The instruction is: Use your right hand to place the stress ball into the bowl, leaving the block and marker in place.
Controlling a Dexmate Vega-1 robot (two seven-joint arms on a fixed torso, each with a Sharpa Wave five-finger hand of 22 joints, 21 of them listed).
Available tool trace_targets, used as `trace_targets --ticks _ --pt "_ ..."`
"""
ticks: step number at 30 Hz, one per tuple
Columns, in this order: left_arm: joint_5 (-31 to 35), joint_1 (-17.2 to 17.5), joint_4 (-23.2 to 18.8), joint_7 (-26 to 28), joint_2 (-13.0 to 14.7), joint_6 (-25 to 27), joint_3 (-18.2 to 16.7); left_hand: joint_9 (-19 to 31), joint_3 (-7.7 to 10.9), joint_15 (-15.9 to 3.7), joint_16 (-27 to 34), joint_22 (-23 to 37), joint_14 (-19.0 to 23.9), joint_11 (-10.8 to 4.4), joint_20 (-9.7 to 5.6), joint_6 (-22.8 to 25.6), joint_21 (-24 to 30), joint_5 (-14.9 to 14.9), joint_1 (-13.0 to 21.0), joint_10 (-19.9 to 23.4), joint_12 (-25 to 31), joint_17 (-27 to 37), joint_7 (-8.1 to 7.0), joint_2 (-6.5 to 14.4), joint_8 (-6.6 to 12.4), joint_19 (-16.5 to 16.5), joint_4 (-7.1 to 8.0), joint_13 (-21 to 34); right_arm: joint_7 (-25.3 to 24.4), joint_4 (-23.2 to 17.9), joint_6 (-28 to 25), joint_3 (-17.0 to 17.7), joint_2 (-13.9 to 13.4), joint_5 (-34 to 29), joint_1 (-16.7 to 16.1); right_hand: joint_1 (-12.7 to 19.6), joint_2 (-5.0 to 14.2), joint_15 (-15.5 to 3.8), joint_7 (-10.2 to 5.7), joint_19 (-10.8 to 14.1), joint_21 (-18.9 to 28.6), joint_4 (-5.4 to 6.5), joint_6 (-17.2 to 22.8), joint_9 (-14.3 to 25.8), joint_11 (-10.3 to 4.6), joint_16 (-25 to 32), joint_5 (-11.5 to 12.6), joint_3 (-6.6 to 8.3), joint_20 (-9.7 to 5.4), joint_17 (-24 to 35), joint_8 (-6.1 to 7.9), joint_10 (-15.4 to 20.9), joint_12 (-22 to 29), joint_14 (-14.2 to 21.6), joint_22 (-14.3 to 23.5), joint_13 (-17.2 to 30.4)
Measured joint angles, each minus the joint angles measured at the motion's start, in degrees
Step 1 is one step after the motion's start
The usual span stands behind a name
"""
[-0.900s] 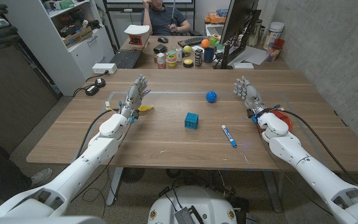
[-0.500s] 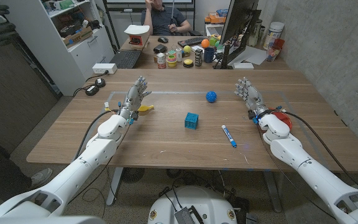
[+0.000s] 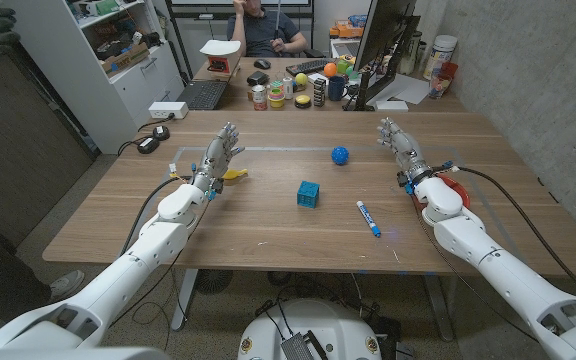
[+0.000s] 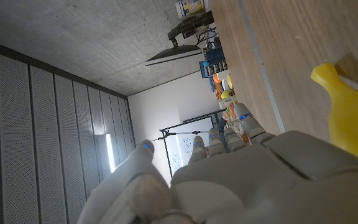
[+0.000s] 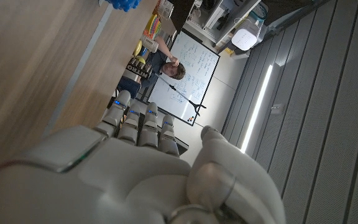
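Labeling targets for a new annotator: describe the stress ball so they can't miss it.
Start at the wooden table. Three blue things sit near its middle, between the two arms: the stress ball is the one farthest from the robot, beyond the block and the marker. It is the only round one, with a bumpy surface.

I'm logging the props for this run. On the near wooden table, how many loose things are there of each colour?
Blue: 3, the stress ball, the block and the marker
Yellow: 1, a yellow item by the left hand
Red: 1, a red thing behind the right hand's wrist, mostly hidden
Total: 5
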Motion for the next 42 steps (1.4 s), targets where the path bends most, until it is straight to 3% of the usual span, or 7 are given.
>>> trace_targets --ticks 11,15,19,23,28,36,42 --pt "0.0 -0.4 0.8 -0.6 -0.1 0.0 0.0 0.0 0.00 0.00 0.0 0.0 0.0 0.00 0.00 0.0 -0.2 0.0 0.0 0.0 0.0 0.0 0.00 0.0 0.00 0.0 0.00 0.0 -10.8 -6.9 -7.1 -3.3 -3.0 -18.4 0.6 3.5 1.30 -1.75 -0.63 1.3 0.0 -1.32 1.9 0.0 -1.32 0.4 -1.5 3.81 -1.34 0.0 0.44 1.7 0.5 1.8 0.0 0.0" --pt "-0.1 -0.4 0.8 -0.7 -0.1 -0.1 0.0 0.0 0.00 0.00 0.0 0.0 0.0 0.00 0.00 0.0 -0.2 0.0 0.0 0.0 0.0 0.0 0.01 0.0 0.00 0.0 0.00 0.0 -10.8 -9.5 -7.1 -4.6 -3.6 -18.4 0.8 5.3 1.70 -2.03 -0.97 2.0 0.0 -2.04 2.6 0.0 -1.81 0.4 -1.9 5.31 -1.52 0.0 0.81 2.2 0.9 2.7 0.0 0.0" --pt "-0.2 -0.4 1.1 -1.0 -0.1 -0.3 0.0 0.0 0.00 0.00 0.0 0.0 0.0 0.00 0.00 0.0 -0.2 0.0 0.0 0.0 0.0 0.0 0.01 0.0 0.00 0.0 0.00 0.0 -19.2 -12.6 -17.6 -6.6 -3.8 -34.0 1.2 6.7 1.14 -2.75 -1.27 2.5 0.0 -3.05 3.3 0.0 -2.47 0.4 -2.3 6.68 -1.44 -0.1 0.81 2.9 0.9 3.4 0.0 0.0" --pt "-0.3 -0.4 1.2 -1.3 -0.1 -0.5 0.0 0.0 0.00 0.00 0.0 0.0 0.0 0.00 0.00 0.0 -0.2 0.0 0.0 0.0 0.0 0.0 0.00 0.0 0.00 0.0 0.00 0.0 -19.6 -14.3 -18.1 -8.2 -3.8 -34.8 1.5 8.2 1.12 -3.48 -1.73 3.6 0.0 -3.94 3.8 0.0 -2.89 0.4 -2.5 8.00 -1.17 -0.2 0.81 3.3 0.9 4.1 0.0 0.0" --pt "-0.3 -0.4 1.3 -1.5 -0.1 -0.6 0.0 0.0 0.00 -0.01 0.0 0.0 0.0 0.00 0.00 0.0 -0.5 0.0 0.0 0.0 0.0 0.0 0.01 0.0 0.00 0.0 0.00 0.0 -25.3 -15.9 -28.2 -10.1 -3.4 -48.2 2.0 9.1 0.16 -3.78 -2.06 4.2 0.0 -4.87 4.1 0.0 -3.43 0.4 -2.9 8.93 -1.54 -0.2 0.81 2.9 0.9 4.4 0.0 0.0" --pt "-0.4 -0.2 1.1 -2.0 -0.1 -1.1 0.0 0.0 -0.01 -0.01 0.0 0.0 0.0 0.00 0.00 0.0 -0.5 0.0 0.0 0.0 0.0 0.0 0.01 0.0 0.00 0.0 0.00 0.0 -27.5 -18.1 -36.1 -15.1 -2.6 -59.1 4.1 9.2 -2.33 -5.17 -2.45 3.8 0.0 -6.22 0.6 0.1 -4.08 -0.7 -4.3 8.33 -2.99 0.0 -0.21 -0.7 -0.9 0.9 0.0 0.0" --pt "-0.5 0.1 0.7 -2.2 0.1 -1.5 0.0 0.0 -0.01 -0.01 0.0 0.0 0.0 0.00 0.00 0.0 -0.7 0.0 0.0 0.0 0.0 0.0 0.01 0.0 0.00 0.0 -0.01 0.0 -25.1 -18.8 -40.8 -17.9 -2.2 -64.3 5.9 6.4 -5.16 -4.39 -3.13 1.9 -1.9 -5.41 -2.5 0.3 -3.87 -0.9 -4.7 5.46 -2.98 0.3 -0.35 -5.9 -1.9 -3.9 0.0 0.0"
